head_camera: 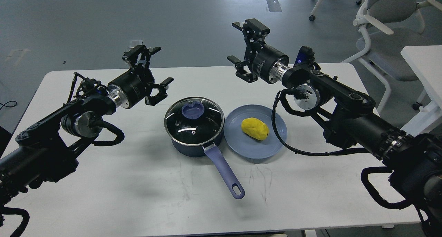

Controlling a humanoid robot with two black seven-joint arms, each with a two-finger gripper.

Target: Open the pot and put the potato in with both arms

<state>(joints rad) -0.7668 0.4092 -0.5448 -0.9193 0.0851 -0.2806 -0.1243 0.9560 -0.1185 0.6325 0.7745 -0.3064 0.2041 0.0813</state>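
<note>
The dark navy pot point(189, 148) stands at the table's middle, covered by a glass lid point(203, 126) with a blue knob point(192, 111). Its periwinkle handle point(224, 173) points toward the front right. Just right of it, the yellow potato point(255, 128) lies on a flat blue-grey plate point(272, 143). My left gripper point(157, 69) hovers open and empty above the table, up and left of the lid. Farther back, my right gripper point(236, 47) hangs open and empty, above and behind the gap between pot and plate.
The white table point(145, 195) carries only the pot and plate. White office chairs point(386, 19) stand on the floor at the back right, and a second white table point(424, 67) juts in at the right edge.
</note>
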